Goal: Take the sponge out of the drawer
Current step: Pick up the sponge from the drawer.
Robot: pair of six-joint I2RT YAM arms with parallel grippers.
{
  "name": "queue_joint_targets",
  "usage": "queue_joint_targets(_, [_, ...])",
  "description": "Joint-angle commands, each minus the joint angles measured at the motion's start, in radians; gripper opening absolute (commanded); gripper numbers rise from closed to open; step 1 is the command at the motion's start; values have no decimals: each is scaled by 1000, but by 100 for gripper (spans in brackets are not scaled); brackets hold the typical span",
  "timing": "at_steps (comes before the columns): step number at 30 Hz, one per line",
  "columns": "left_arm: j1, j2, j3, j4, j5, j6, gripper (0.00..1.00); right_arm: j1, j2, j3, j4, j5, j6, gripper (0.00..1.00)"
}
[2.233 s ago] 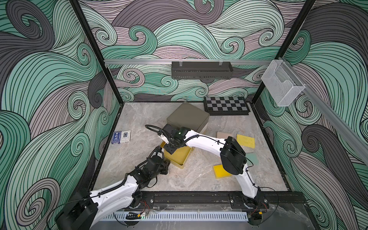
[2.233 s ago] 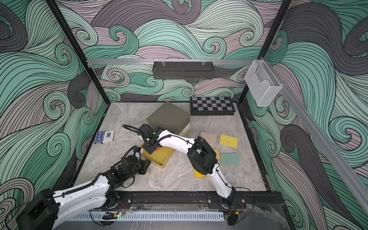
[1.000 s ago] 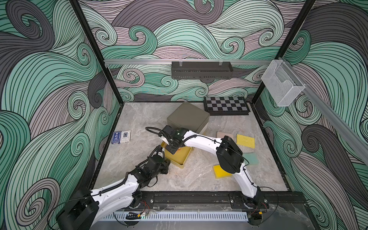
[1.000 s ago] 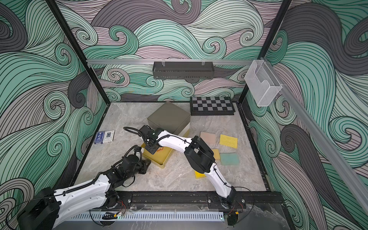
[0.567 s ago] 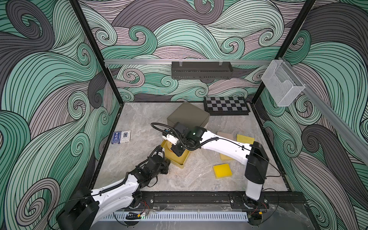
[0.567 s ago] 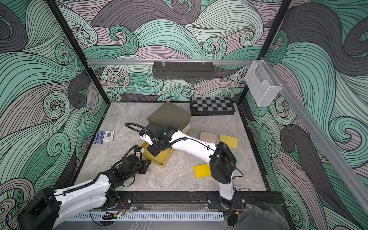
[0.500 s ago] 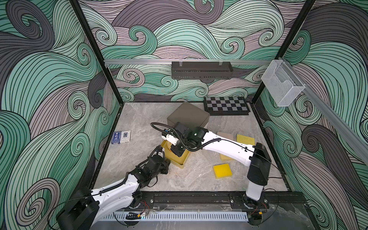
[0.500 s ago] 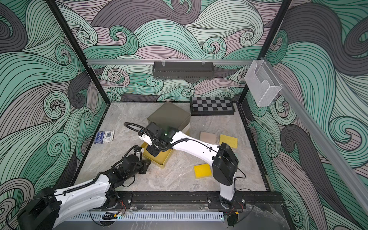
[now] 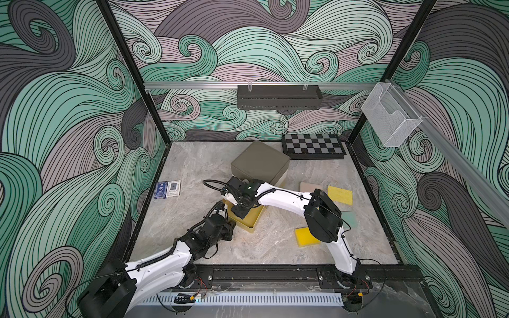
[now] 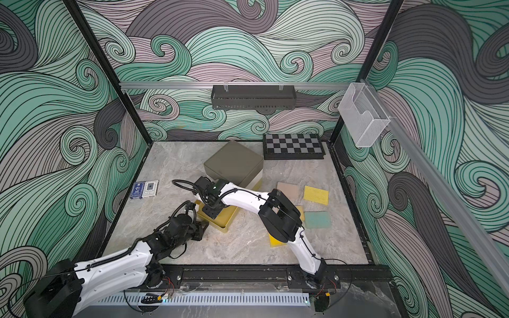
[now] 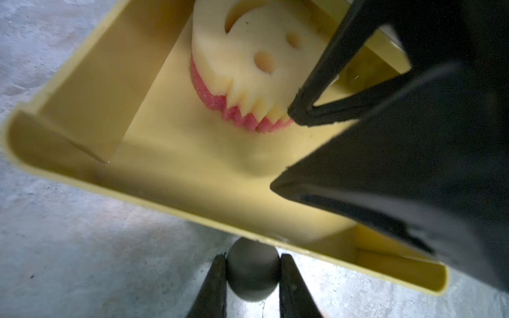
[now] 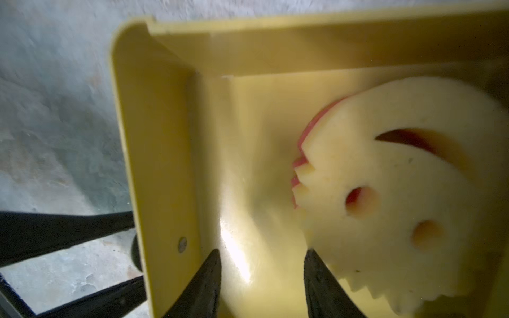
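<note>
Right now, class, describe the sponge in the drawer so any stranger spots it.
On the marble table, an olive-grey box has a yellow drawer pulled out toward the front. In it lies a round pale-yellow sponge; unlike the flat square sponges on the table, it has a cut-out smiley face, zigzag edge and pink underside.

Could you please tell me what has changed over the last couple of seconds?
The right gripper has opened its jaws inside the yellow drawer, beside the smiley sponge, not gripping it. The left gripper stays shut on the knob; the drawer stays open.
</note>
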Motion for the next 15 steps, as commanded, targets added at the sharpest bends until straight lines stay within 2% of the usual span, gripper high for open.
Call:
queue_joint_targets(1, [-8, -16, 5, -23, 17, 7, 10, 0, -13, 44, 30, 10, -22, 50])
queue_joint_targets(8, [-9, -7, 5, -17, 16, 6, 10, 4, -32, 5, 49, 12, -31, 50])
queue_joint_targets(15, [-9, -6, 5, -17, 17, 8, 10, -9, 32, 93, 17, 47, -85, 50])
